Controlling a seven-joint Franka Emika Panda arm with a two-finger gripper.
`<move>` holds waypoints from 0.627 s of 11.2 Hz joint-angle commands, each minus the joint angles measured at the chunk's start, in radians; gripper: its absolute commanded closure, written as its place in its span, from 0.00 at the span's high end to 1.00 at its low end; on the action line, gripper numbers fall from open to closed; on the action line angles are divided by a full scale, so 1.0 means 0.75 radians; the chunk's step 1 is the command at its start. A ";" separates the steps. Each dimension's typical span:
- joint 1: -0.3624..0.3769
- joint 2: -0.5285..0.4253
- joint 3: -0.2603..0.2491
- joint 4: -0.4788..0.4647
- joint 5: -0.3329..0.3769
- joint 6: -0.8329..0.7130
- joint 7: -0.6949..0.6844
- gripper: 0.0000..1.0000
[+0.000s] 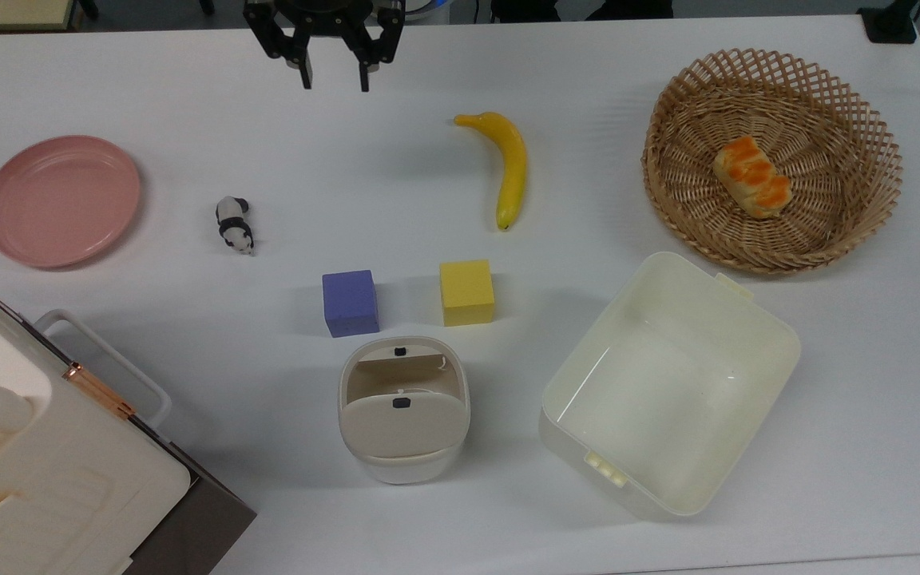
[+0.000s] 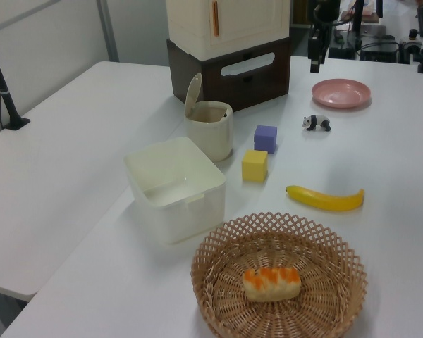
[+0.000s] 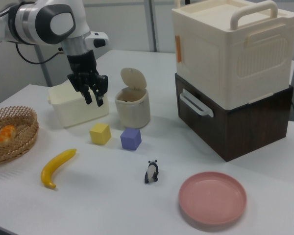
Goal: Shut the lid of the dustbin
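Observation:
The dustbin (image 1: 402, 469) is a small off-white bin near the front of the table in the top view, just below the two foam cubes. Its beige lid (image 1: 401, 426) with a black button stands raised on its hinge, leaving the mouth uncovered; in the left view the lid (image 2: 192, 94) tilts up over the dustbin (image 2: 211, 137). My gripper (image 1: 335, 81) hangs far from it at the table's back edge in the top view. It is open with a narrow gap and holds nothing. In the right view the gripper (image 3: 93, 100) hovers left of the dustbin (image 3: 132, 111).
A purple cube (image 1: 350, 303) and a yellow cube (image 1: 466, 292) sit just behind the bin. A banana (image 1: 510, 168), a toy panda (image 1: 234, 224) and a pink plate (image 1: 61, 200) lie further back. A cream tub (image 1: 580, 447), a wicker basket (image 1: 827, 231) holding bread, and a large case (image 1: 45, 471) flank the bin.

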 commanded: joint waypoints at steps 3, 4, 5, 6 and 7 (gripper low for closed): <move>0.008 -0.003 -0.006 -0.002 -0.012 -0.029 -0.053 0.00; 0.008 -0.003 -0.004 0.000 -0.012 -0.029 -0.053 0.00; 0.006 -0.003 -0.004 0.002 -0.012 -0.027 -0.053 0.00; 0.006 -0.003 -0.006 0.005 -0.012 -0.017 -0.057 0.00; 0.004 0.009 -0.006 0.019 -0.010 -0.003 -0.091 0.00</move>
